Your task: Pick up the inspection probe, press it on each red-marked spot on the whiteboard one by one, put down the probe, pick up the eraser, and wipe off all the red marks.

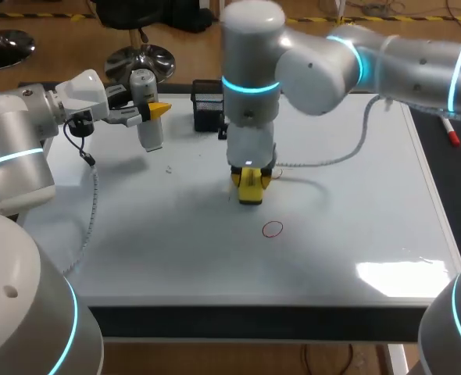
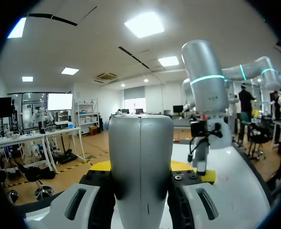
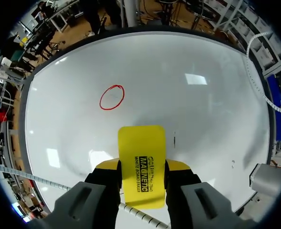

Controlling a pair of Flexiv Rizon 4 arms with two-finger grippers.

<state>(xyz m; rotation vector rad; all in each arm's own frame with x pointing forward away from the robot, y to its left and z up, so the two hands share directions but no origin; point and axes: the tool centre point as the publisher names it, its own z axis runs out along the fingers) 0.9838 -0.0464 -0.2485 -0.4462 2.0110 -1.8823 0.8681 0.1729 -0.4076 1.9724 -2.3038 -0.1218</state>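
The grey-white inspection probe (image 1: 150, 134) hangs upright above the whiteboard's (image 1: 355, 226) far left corner, and my left gripper (image 1: 157, 110) is shut on it. In the left wrist view the probe (image 2: 140, 157) fills the gap between that gripper's (image 2: 143, 168) fingers. My right gripper (image 1: 250, 181) points down at the middle of the board, shut on the yellow eraser (image 1: 251, 191), which touches or nearly touches the surface. One red circle (image 1: 273, 229) is drawn on the board nearer the front. In the right wrist view this red circle (image 3: 112, 97) lies just ahead of the eraser (image 3: 141, 152) held in the gripper (image 3: 141, 167).
A black mesh holder (image 1: 207, 105) stands at the board's far edge behind my right arm. A grey cable (image 1: 348, 152) trails over the board to the right of the eraser. A red marker (image 1: 452, 134) lies on the dark strip right of the board.
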